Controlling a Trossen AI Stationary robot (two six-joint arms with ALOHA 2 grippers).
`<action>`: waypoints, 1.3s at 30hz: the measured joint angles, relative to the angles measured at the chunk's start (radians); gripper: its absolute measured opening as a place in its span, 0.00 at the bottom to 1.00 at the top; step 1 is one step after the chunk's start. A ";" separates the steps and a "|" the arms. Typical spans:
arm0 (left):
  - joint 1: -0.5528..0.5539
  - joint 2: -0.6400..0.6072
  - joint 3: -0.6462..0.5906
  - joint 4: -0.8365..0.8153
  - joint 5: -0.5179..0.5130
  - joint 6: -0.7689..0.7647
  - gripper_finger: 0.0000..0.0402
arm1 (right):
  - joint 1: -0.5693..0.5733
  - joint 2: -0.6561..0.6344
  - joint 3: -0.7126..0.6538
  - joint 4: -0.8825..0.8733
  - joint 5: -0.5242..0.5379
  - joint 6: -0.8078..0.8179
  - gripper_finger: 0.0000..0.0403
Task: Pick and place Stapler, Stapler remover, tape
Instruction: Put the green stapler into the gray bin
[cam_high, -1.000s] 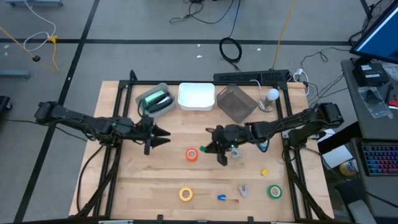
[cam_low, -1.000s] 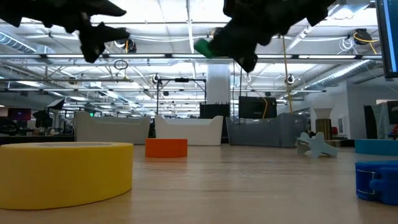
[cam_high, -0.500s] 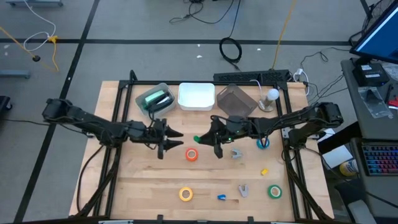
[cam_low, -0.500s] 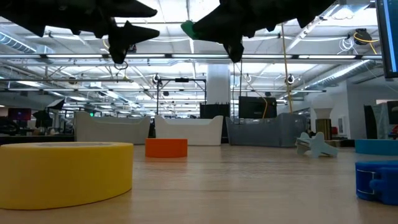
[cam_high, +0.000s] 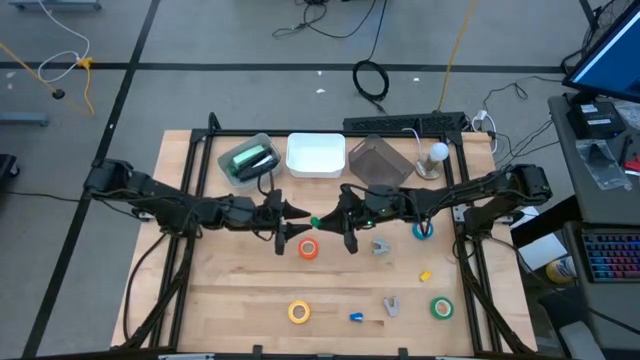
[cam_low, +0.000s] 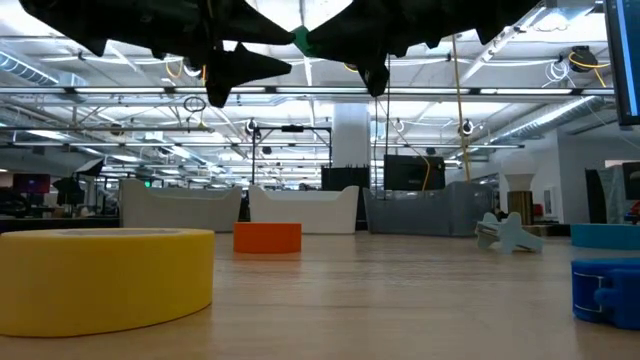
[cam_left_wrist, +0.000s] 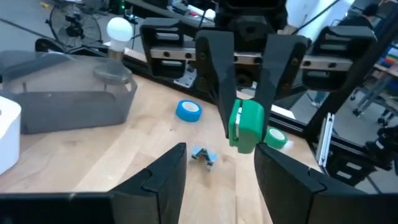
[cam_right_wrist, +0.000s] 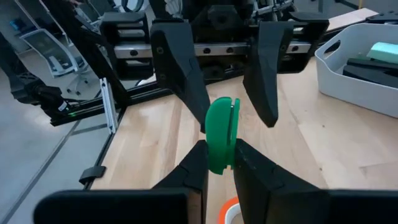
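Note:
My right gripper (cam_high: 328, 222) is shut on a small green stapler remover (cam_right_wrist: 219, 134) in mid-air over the table's middle. My left gripper (cam_high: 292, 226) faces it from the table's left, open; its fingers (cam_right_wrist: 180, 68) stand a little short of the remover (cam_left_wrist: 247, 127), touching nothing. A green stapler (cam_high: 250, 158) lies in the grey bin. Orange tape (cam_high: 308, 249), yellow tape (cam_high: 299, 312), blue tape (cam_high: 423, 231) and green tape (cam_high: 441, 307) lie flat on the table. My right gripper pinches the remover's lower part (cam_right_wrist: 217, 163) between its two fingers. The fingers come almost level from the table's right. The remover stands on edge, sticks out past the fingertips toward my left gripper, and is lifted clear of the table.
A white tray (cam_high: 316, 155) and a dark see-through box (cam_high: 380, 165) stand along the far edge beside the grey bin (cam_high: 232, 170). Two small grey metal claws (cam_high: 380, 246) (cam_high: 391, 305), a blue bit (cam_high: 356, 317) and a yellow bit (cam_high: 425, 275) lie on the wood.
My left gripper has gone toward the table's right edge, up to my right gripper, staying open. My right gripper first tipped up and lifted the green remover a little toward the left, then kept still.

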 joint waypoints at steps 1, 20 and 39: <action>0.004 0.000 0.000 0.000 0.000 -0.007 0.48 | 0.000 0.000 0.000 0.000 0.001 0.000 0.10; 0.013 0.036 0.002 0.108 0.054 -0.046 0.58 | -0.002 0.000 0.000 0.038 -0.001 -0.025 0.11; 0.063 0.068 0.054 0.052 0.155 -0.077 0.58 | -0.008 0.000 0.000 0.030 0.003 -0.019 0.11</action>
